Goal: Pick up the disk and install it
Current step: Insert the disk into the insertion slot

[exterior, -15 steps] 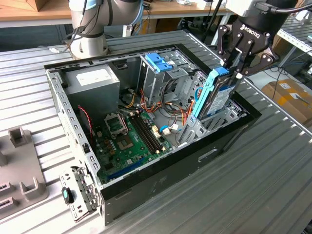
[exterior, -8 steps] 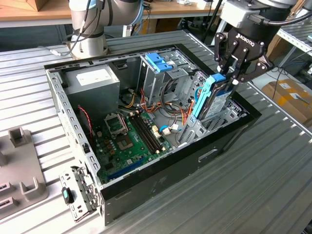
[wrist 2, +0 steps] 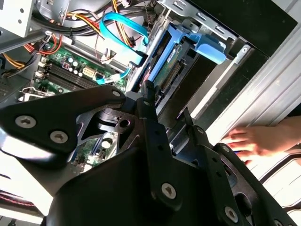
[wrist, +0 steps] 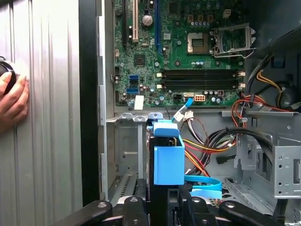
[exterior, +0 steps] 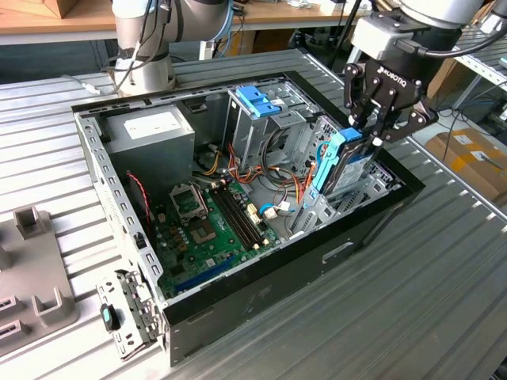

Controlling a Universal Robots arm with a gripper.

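Gripper (exterior: 367, 133) was clamped on the disk (exterior: 344, 166), held on edge and tilted, partly down in the bay (exterior: 368, 184) by the case (exterior: 261, 294) wall. Doing this well meant squaring the blue rails (exterior: 327, 162) to the bay guides, pushing slow and straight, clear of the nearby cables (exterior: 295, 187).

The bench (exterior: 396, 317) is a grey metal top with long ribs and grooves running across it. An open computer case (exterior: 261, 297) lies on its side in the middle, black walls up. At the exterior view's left a grey plastic holder (exterior: 32, 269) with upright blocks sits on the ribs. Just beside the case's near corner lies a loose metal bracket (exterior: 131, 313). The arm's round base (exterior: 142, 71) stands behind the case. In both wrist views a person's hand (wrist 2: 256, 141) (wrist: 11, 99) rests on the bench near the case's black wall.
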